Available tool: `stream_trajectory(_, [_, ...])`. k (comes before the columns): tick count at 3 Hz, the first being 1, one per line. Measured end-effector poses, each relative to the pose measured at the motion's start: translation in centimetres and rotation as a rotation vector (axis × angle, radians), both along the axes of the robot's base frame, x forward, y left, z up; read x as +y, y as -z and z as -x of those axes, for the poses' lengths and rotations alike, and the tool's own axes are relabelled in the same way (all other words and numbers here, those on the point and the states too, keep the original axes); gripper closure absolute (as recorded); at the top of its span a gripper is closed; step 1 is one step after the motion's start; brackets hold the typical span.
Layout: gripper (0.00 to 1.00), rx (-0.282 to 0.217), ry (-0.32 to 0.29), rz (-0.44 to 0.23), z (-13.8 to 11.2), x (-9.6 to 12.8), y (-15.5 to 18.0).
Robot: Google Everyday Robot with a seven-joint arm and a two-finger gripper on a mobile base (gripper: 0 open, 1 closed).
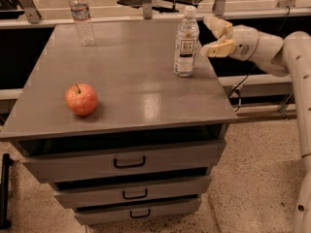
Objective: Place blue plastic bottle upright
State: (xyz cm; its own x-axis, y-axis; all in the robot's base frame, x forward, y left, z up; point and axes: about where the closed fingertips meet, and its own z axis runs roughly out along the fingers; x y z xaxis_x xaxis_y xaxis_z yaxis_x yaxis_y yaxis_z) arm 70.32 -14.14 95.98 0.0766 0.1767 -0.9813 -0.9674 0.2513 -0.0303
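Clear plastic, faintly blue: the blue plastic bottle (pixel 186 42) stands upright on its base, with a white cap on top and a white label with dark print turned toward the camera.
Bottle's place: on the grey table (pixel 131 89), in the far right part of the top and near its right edge.
Gripper: the gripper (pixel 214 37) hangs just to the right of the bottle, level with its label and shoulder, out past the table's right edge.
Grip: released. The two tan fingers (pixel 219 49) are spread, one high and one low, and nothing sits between them. Their tips point at the bottle. The lower tip comes very close to the bottle's side, and I cannot tell whether it touches.
Arm: the white arm (pixel 291 52) comes in from the right side of the view, its thick jointed sections bending down along that edge.
Drawers: three grey drawers (pixel 129 161) with dark handles are stacked under the table top.
Apple: a red apple (pixel 81 99) sits stem up on the near left part of the top, well apart from the bottle.
Other bottle: a slimmer clear bottle (pixel 81 16) with a white cap and a narrow band label stands upright near the far left corner.
Floor: a pale speckled floor (pixel 257 178) shows beside and below the table.
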Motion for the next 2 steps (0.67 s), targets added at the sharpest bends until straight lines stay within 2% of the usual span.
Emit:
stream_trajectory(1, [0.00,-0.024,0.026,0.192,2.1,-3.5,-4.6])
stream_trajectory(2, [0.00,-0.040,0.047,0.248,2.9,-5.9,-5.5])
